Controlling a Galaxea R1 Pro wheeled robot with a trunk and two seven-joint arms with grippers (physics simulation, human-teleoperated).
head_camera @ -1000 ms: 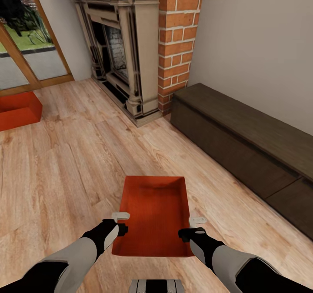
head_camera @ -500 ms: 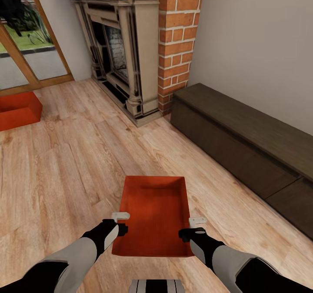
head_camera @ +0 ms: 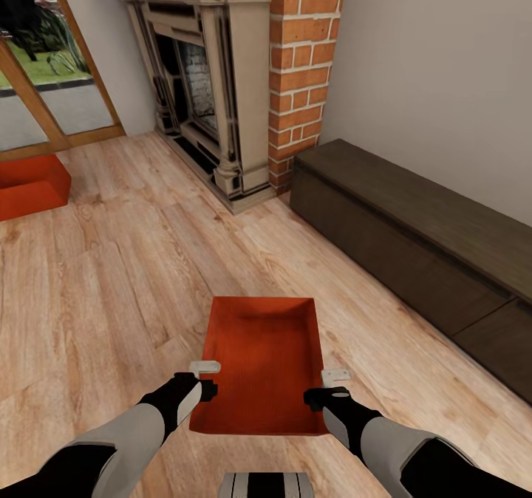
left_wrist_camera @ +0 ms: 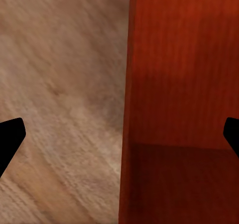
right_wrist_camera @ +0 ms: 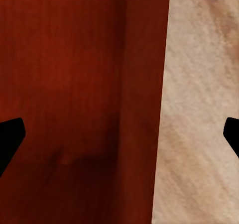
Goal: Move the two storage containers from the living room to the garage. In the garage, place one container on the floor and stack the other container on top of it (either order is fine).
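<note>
One storage container [head_camera: 260, 365] sits on the wood-plank floor [head_camera: 111, 291] out in front of the fireplace [head_camera: 214, 77]. The left gripper [head_camera: 205, 378] and right gripper [head_camera: 332, 383] straddle its long walls, both spread wide (fingers apart, clasping nothing). The second container [head_camera: 29, 185] lies well left of the fireplace, near the glass door [head_camera: 44, 77].

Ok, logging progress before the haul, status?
Both tools open, left tool and right tool straddling near container's side walls. Second container far left. Dark bench right.
</note>
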